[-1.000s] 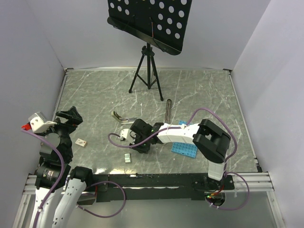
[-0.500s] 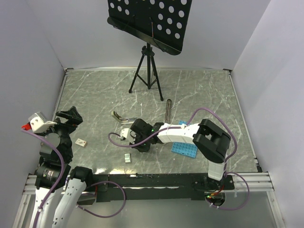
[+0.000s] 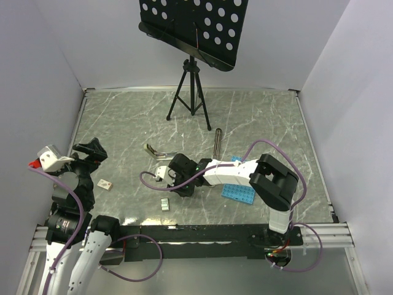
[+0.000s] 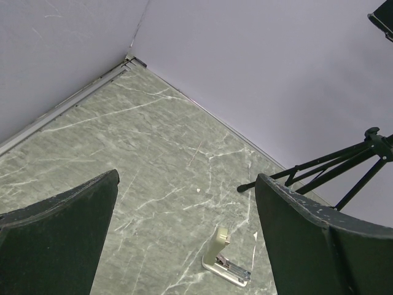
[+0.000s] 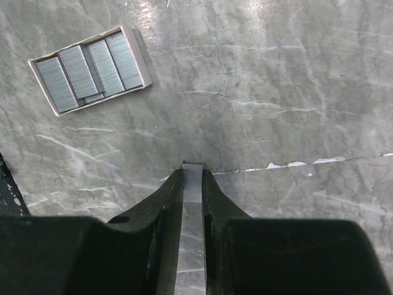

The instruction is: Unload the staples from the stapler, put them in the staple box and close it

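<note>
Right hand (image 5: pixel 192 171) is seen clenched on a thin silvery strip of staples (image 5: pixel 192 193), pinched edgewise between its fingers low over the bench (image 5: pixel 295 92); whether the strip touches the surface cannot be told. The stapler (image 3: pixel 155 150) lies opened in a V on the bench, near this hand but apart from it. The left hand (image 4: pixel 187 178) is held fully released at the left side, grasping nothing. The gripping of a removed strip is judged to be the step in hand. A steady hold in place is called for next, with a gentle release.
</note>
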